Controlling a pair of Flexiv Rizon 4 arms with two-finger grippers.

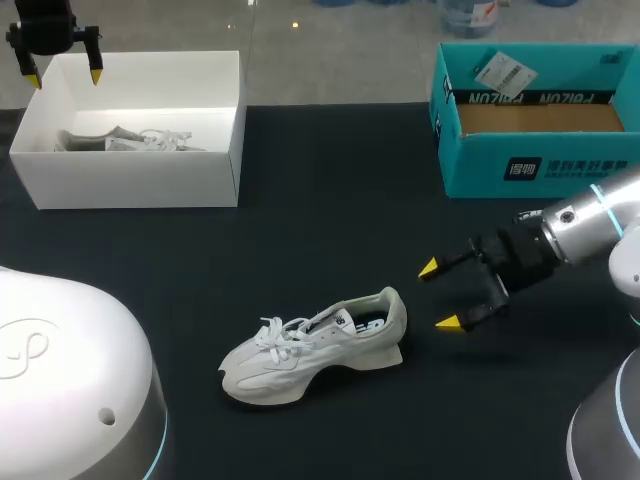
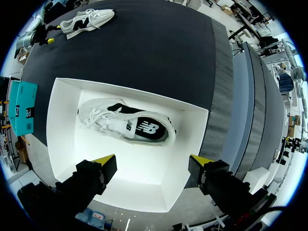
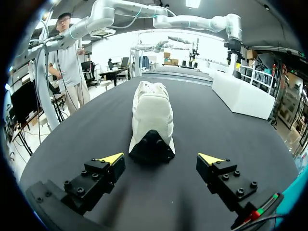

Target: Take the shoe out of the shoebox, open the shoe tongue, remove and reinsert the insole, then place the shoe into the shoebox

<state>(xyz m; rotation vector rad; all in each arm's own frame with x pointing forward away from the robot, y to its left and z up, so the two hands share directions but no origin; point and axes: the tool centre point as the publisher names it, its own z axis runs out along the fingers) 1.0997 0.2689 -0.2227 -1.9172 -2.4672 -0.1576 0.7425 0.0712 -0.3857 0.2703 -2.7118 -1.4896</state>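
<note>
- Head view: my right gripper hovers at 3 o'clock of the loose shoe, near its heel but not touching, with its yellow-tipped fingers spread wide and nothing between them.
- That loose shoe, white with white laces, stands upright on its sole on the black table, toward the 6 o'clock side. Its toe points to about 8 o'clock and its heel to 3 o'clock.
- At the table's 10 o'clock sits the white shoebox, lid off, with the boxed shoe lying inside.
- My left gripper hangs above the box's far corner, fingers apart and holding nothing.
- A teal box stands at the table's 2 o'clock, well apart from both shoes.
- Left wrist view: my left gripper looks straight down into the white shoebox, with both fingers wide apart over its floor.
- The boxed shoe lies on its sole at the gripper's 12 o'clock, showing a dark logo panel.
- The loose shoe shows far beyond the box, on the black table.
- Right wrist view: the loose shoe sits dead ahead at 12 o'clock of my right gripper, heel nearest, just beyond the open fingertips and clear of them.
- The white shoebox lies farther off, at about 2 o'clock.
</note>
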